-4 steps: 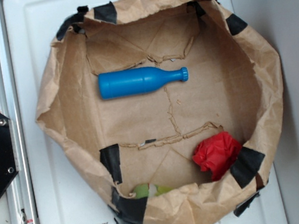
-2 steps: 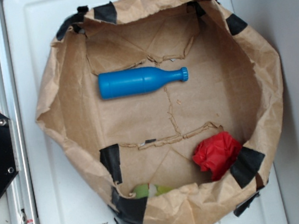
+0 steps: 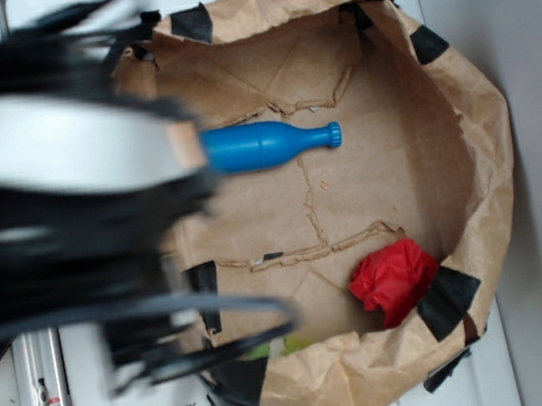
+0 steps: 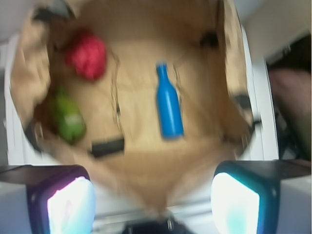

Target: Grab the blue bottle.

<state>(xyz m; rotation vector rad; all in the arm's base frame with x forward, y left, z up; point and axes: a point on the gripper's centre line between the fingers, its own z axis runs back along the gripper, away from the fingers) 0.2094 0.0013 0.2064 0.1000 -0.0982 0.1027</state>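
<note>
The blue bottle (image 3: 268, 145) lies on its side inside the brown paper bag (image 3: 471, 114), cap pointing right; its base end is covered by my blurred arm (image 3: 58, 193) in the exterior view. In the wrist view the blue bottle (image 4: 168, 104) lies lengthwise ahead, cap away from me. My gripper (image 4: 152, 200) is open, its two pale pads wide apart with nothing between them, held above the bag's near rim and short of the bottle.
A red paper ball (image 3: 395, 280) sits in the bag's lower right corner, also the red ball (image 4: 87, 54) in the wrist view. A green object (image 4: 67, 118) lies near the bag wall. Black tape patches (image 3: 448, 299) mark the rim. A metal rail (image 3: 38, 397) runs along the left.
My arm has swung in from the left, blurred with motion, and now covers the bag's left side and the bottle's base. The bottle and red ball have not moved.
</note>
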